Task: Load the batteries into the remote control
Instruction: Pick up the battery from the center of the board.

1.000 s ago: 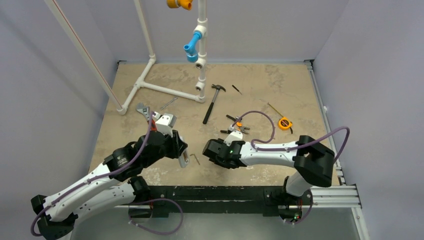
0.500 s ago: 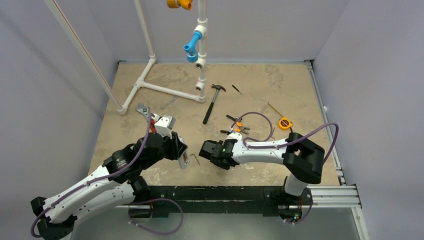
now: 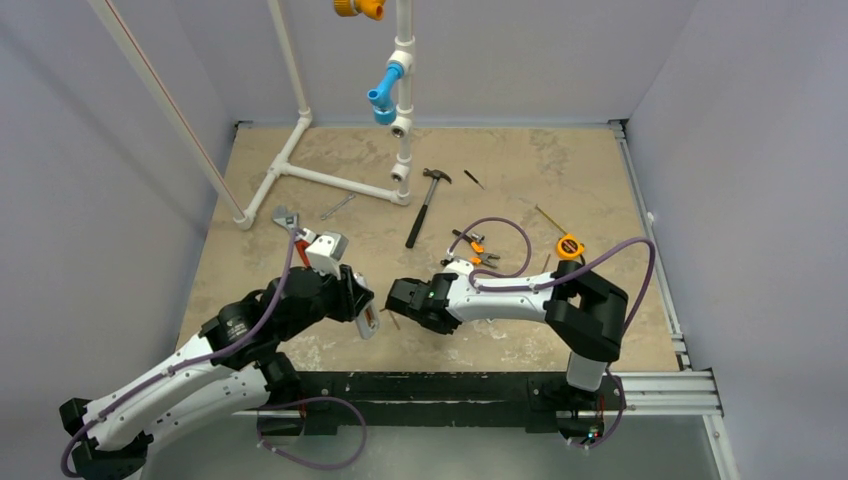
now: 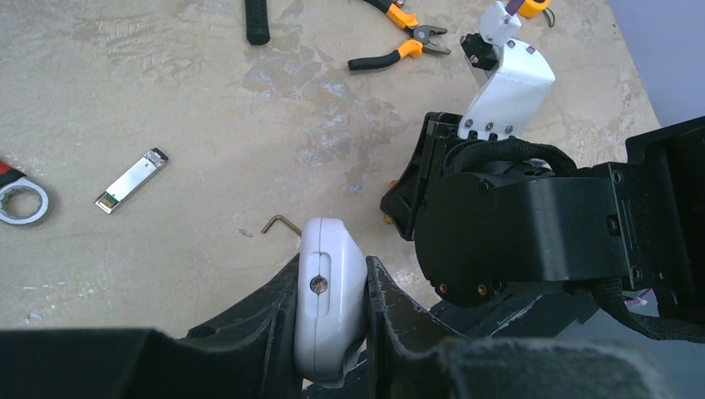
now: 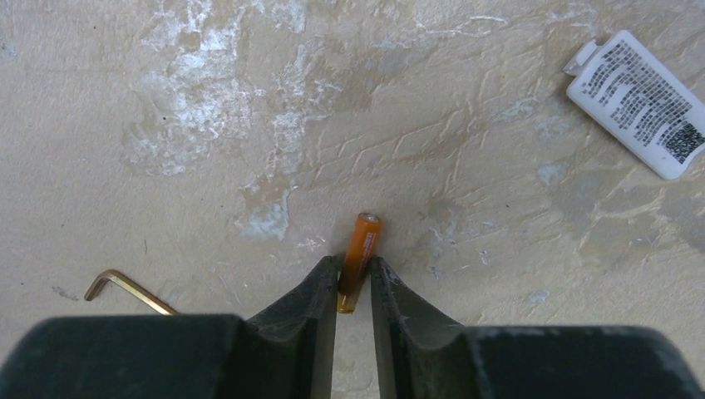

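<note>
My left gripper (image 4: 332,274) is shut on the white remote control (image 4: 331,307), seen end-on between the fingers. In the top view it holds the remote (image 3: 366,320) a little above the table near the front. My right gripper (image 5: 353,262) is shut on one orange battery (image 5: 364,237), which sticks out past the fingertips, close over the table. In the top view the right gripper (image 3: 400,298) is just right of the remote. In the left wrist view its black body (image 4: 515,233) fills the right side. Another battery shows in the remote.
A bent hex key (image 5: 129,287) lies on the table between the grippers. A small white piece with dark print (image 5: 640,101) lies nearby. Orange-handled pliers (image 3: 475,250), a hammer (image 3: 425,205), a tape measure (image 3: 570,246), a silvery metal piece (image 4: 131,179), a wrench (image 4: 21,199) and a pipe frame (image 3: 320,175) lie farther back.
My right arm has come down a little, its gripper closing on the battery. The left gripper has shifted only slightly.
</note>
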